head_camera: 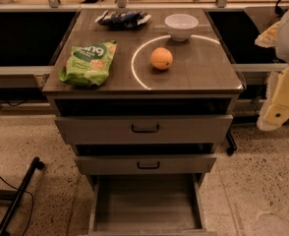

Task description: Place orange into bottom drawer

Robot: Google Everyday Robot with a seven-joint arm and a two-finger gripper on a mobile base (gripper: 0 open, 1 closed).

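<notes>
The orange sits on the dark top of the drawer cabinet, right of middle, inside a bright curved line of light. The bottom drawer is pulled out at the foot of the cabinet; its flat grey floor is bare. The two drawers above it, each with a black handle, stand slightly ajar. My gripper hangs at the right edge of the view, beside the cabinet and above the level of its top, well to the right of the orange and holding nothing that I can see.
A white bowl stands behind the orange. A green snack bag lies at the left of the top and a dark blue bag at the back. A black bar and cable lie on the floor at the left.
</notes>
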